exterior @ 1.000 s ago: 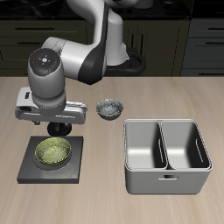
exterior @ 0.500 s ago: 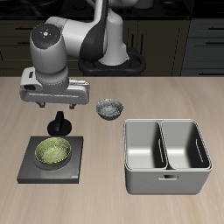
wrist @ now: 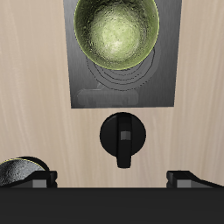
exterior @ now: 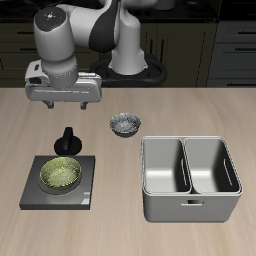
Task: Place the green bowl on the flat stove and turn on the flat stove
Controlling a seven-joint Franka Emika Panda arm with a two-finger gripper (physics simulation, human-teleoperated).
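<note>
Wrist view: green bowl [wrist: 116,32] beyond fingers [wrist: 39,178].

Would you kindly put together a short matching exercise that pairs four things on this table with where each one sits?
Things
1. green bowl
2. black knob
3. grey-white bowl
4. gripper

Places
A. on the bare table, behind the metal tray
B. raised above the table, holding nothing
C. on the flat stove
D. at the flat stove's back edge

Pairs: 1-C, 2-D, 3-A, 4-B
</note>
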